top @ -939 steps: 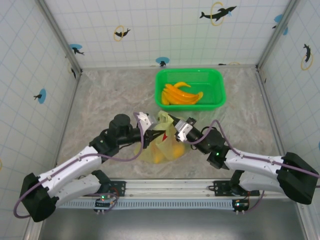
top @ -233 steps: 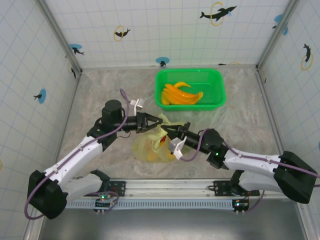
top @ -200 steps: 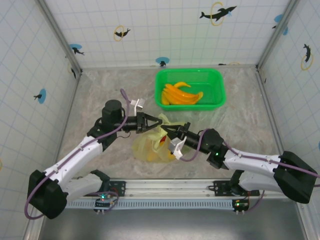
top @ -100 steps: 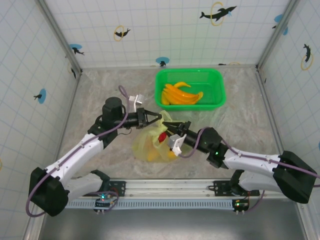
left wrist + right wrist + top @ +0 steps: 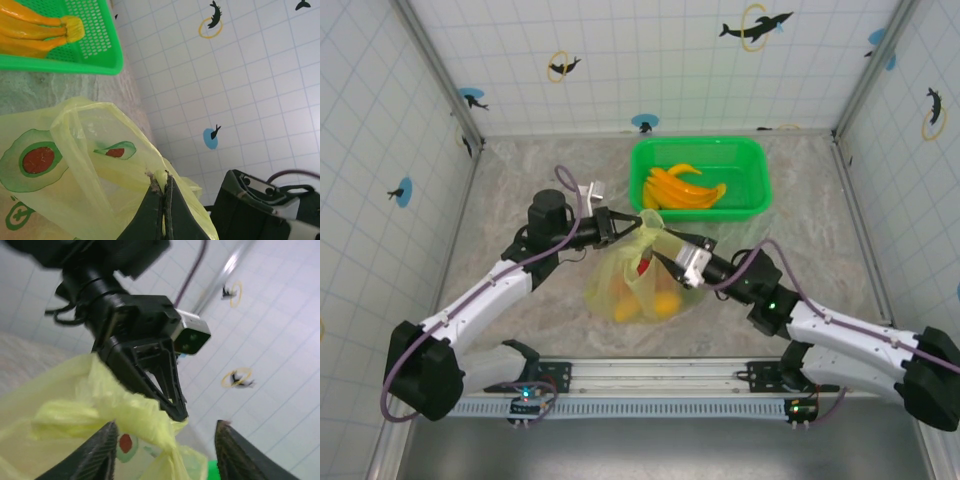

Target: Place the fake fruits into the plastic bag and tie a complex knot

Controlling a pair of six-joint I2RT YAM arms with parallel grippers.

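Plastic bag (image 5: 75, 165) should be held taut in pinched-shut left claw (image 5: 162, 192) while gaping, empty right claw (image 5: 166, 429) is closed on it

A bright green basket (image 5: 700, 141) sits at the far middle of the marbled table (image 5: 510, 190). White tiled walls (image 5: 620, 60) carry dolphin stickers (image 5: 754, 25). A metal rail (image 5: 650, 372) runs along the near edge.

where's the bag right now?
Top view: the plastic bag sits mid-table, on the near side of the green basket, slightly to its left. The left gripper is pinching the bag's upper edge.
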